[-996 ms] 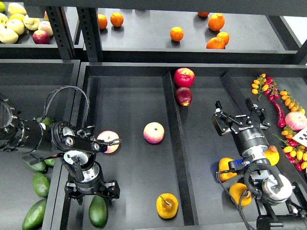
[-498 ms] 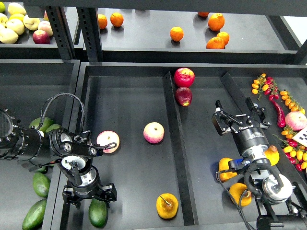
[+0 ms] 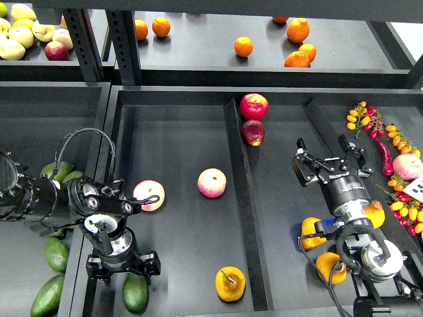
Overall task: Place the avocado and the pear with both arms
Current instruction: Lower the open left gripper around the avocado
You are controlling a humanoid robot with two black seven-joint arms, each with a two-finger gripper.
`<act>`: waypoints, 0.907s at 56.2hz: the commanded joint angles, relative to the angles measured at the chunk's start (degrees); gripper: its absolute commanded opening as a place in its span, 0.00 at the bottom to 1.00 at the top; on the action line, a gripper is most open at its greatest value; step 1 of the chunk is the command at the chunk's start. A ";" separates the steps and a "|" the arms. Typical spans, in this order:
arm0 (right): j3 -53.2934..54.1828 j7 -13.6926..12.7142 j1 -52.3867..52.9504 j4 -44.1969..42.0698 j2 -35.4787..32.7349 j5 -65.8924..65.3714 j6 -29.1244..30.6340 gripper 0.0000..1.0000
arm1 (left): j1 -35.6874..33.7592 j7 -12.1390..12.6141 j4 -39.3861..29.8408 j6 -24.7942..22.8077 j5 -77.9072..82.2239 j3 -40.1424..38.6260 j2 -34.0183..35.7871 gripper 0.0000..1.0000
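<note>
The dark green avocado (image 3: pixel 135 292) lies in the front left corner of the black tray (image 3: pixel 178 145). My left gripper (image 3: pixel 122 268) hangs just above and behind it, fingers spread wide and holding nothing. The golden pear (image 3: pixel 230 284) with a brown stem lies at the tray's front, next to the centre divider (image 3: pixel 239 205). My right gripper (image 3: pixel 328 162) is open and empty over the right compartment, far from both fruits.
Two pink-yellow apples (image 3: pixel 149 195) (image 3: pixel 212 183) lie mid-tray, and two red apples (image 3: pixel 254 105) at the back. More avocados (image 3: pixel 47 296) fill the left bin. Yellow-orange fruits (image 3: pixel 311 232) sit by my right arm. Oranges (image 3: pixel 243 46) are on the back shelf, tomatoes and chili (image 3: pixel 383 153) at right.
My left arm has moved slightly down, with its open gripper staying over the avocado. The right arm and the fruits have not moved.
</note>
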 commanded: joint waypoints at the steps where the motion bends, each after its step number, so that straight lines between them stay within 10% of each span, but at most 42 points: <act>1: -0.02 0.07 0.08 -0.07 0.00 0.00 0.00 1.00 | 0.24 -0.01 0.15 0.00 0.08 -0.85 0.00 0.91; 51: -0.02 0.07 0.00 0.02 0.00 0.00 0.18 1.00 | 3.50 -0.01 3.13 0.00 -0.01 -3.14 0.00 0.61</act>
